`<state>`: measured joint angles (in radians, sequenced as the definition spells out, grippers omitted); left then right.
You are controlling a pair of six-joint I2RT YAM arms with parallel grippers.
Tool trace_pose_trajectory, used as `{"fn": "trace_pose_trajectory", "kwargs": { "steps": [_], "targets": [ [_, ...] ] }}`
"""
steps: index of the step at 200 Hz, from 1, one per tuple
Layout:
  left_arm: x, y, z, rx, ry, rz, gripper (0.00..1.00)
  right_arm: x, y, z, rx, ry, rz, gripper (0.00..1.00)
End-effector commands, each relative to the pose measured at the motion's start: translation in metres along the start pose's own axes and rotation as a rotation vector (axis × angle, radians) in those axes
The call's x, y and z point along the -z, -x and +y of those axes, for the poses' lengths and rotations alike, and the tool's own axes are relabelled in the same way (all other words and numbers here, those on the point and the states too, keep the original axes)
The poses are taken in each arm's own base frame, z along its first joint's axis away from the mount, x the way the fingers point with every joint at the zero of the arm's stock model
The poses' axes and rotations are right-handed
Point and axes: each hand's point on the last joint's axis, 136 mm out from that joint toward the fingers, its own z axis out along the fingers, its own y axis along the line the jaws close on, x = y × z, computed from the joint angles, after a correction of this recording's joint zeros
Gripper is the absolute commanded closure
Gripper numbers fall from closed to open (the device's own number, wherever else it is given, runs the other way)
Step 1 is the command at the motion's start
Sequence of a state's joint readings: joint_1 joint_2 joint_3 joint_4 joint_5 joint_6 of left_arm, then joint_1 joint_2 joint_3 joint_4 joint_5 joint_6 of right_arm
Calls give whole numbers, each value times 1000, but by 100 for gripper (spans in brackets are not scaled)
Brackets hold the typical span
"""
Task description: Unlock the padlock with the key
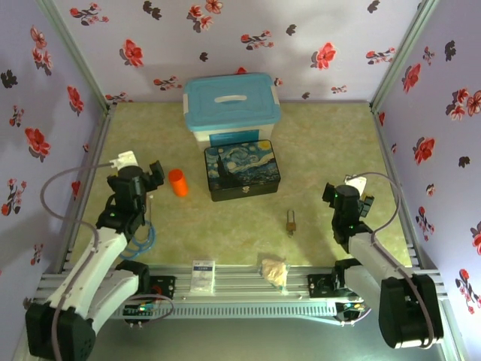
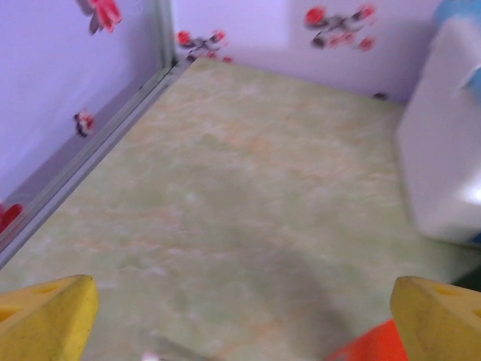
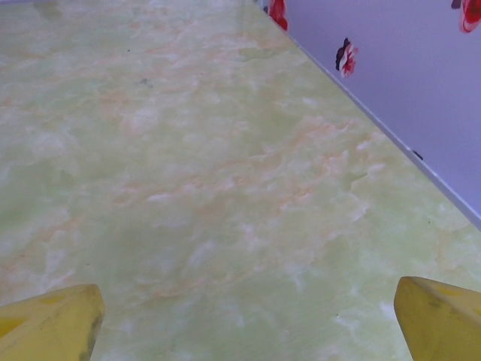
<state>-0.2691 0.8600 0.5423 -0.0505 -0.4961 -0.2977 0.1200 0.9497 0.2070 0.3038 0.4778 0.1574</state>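
- Padlock (image 1: 290, 223): small and brass-coloured, it lies on the green marbled table (image 1: 225, 233), right of centre, nearer the camera than the dark painted box (image 1: 242, 171) and apart from it.
- Key: a dark speck sits at the padlock's near end; too small to tell whether this is the key.
- Right gripper (image 3: 248, 320): jaws spread wide over bare table, holding nothing, right of the padlock and well apart from it.
- Left gripper (image 2: 240, 316): jaws likewise wide and empty, just beside the orange cylinder (image 1: 178, 183).
- Beige wad (image 1: 274, 271): rests at the near rail, near the padlock.
- Blue-lidded container (image 1: 231, 101): stands behind the painted box.
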Motion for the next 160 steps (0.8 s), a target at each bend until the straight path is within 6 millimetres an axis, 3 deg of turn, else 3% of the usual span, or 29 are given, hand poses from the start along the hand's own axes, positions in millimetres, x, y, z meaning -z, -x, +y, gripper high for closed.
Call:
{"fn": "trace_pose_trajectory", "kwargs": {
  "steps": [1,29,55,70,104,107,122,125,142,160],
  "targets": [
    [-20,23,14,-139,133,-150,0,-3,40,6,-26,26,-158,1],
    [-42,14,29,-220,188,-161,0,-17,45,20,-55,65,-170,1],
    [-68,-8,46,-120,140,-141,0,-30,53,39,-39,132,-199,1],
    [-78,-17,39,-21,46,-164,0,-34,56,43,-27,136,-224,1],
    [-101,-40,33,-22,-1,-171,0,-55,43,43,-37,127,-221,1],
    [-101,-53,33,-33,-12,-144,0,-58,41,43,-35,125,-216,1],
    [-108,-64,23,-74,-55,-112,0,-67,41,44,-42,115,-216,1],
    [-111,-55,18,-76,-67,-114,0,-68,40,43,-40,113,-204,1],
    [-120,-58,10,-108,-95,-59,0,-80,37,44,-41,109,-103,1],
    [-120,-58,9,-109,-97,-58,0,-81,38,47,-49,147,-111,0]
  ]
}}
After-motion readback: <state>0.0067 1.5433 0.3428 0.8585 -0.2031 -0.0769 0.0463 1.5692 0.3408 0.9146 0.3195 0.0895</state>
